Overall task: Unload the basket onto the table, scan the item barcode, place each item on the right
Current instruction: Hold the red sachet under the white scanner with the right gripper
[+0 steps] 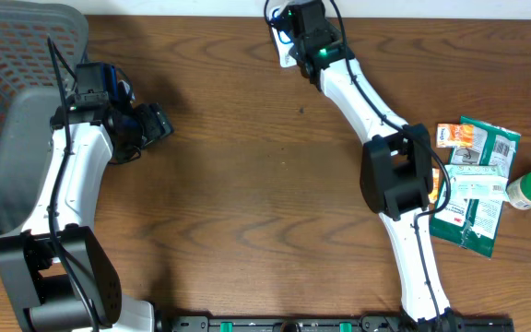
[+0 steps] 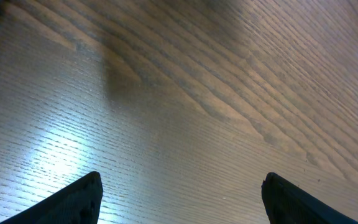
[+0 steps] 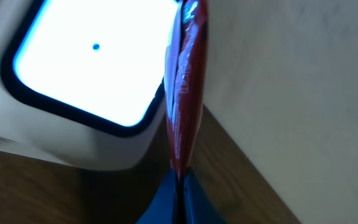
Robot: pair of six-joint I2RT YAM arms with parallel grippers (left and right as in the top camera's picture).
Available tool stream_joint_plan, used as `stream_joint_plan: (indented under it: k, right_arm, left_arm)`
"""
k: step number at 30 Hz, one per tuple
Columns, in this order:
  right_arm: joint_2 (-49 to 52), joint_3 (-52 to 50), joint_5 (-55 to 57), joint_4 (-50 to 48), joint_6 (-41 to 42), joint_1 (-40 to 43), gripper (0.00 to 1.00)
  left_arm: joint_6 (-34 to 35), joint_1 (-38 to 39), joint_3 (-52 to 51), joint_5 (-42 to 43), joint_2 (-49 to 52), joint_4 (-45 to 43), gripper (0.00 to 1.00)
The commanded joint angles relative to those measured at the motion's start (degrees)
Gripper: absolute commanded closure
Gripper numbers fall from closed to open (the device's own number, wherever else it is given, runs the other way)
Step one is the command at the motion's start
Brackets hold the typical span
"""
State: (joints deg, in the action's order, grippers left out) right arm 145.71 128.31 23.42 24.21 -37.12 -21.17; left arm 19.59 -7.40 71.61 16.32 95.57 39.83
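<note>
Overhead, left gripper [image 1: 155, 123] at left over wood table [image 1: 247, 203], right gripper [image 1: 293, 37] at top centre, left wrist, fingers [image 2: 79, 199] spread wide, empty, right wrist, fingers clamped on thin red packet [image 3: 185, 93], edge-on beside glowing white scanner [image 3: 86, 74] at upper left

The left arm [image 1: 63, 180] and right arm [image 1: 362, 92] have white links with bulky black joints [image 1: 395, 175], and thin black cables [image 1: 58, 65] run along them. A green light [image 1: 322, 53] glows on the right wrist; the left gripper [image 2: 182, 186] has plain black fingers [image 2: 79, 200].
</note>
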Motion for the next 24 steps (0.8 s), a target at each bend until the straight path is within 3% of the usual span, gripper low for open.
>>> stream_joint_plan:
  k: [1,9,24]
  right_arm:
    - [2.36,0.87,-2.69,-0.24,-0.24,0.98,0.99]
    - [2.93,0.81,-3.98,-1.86,-0.52,0.72,0.99]
    - [2.91,1.05,7.39,-4.22,-19.87,-4.09,0.99]
  left_arm:
    - [0.35,-0.83,-0.09,-0.98,-0.22,0.02,0.17]
    - [0.35,-0.83,-0.09,-0.98,-0.22,0.02,0.18]
    - [0.35,-0.83,-0.09,-0.98,-0.22,0.02,0.17]
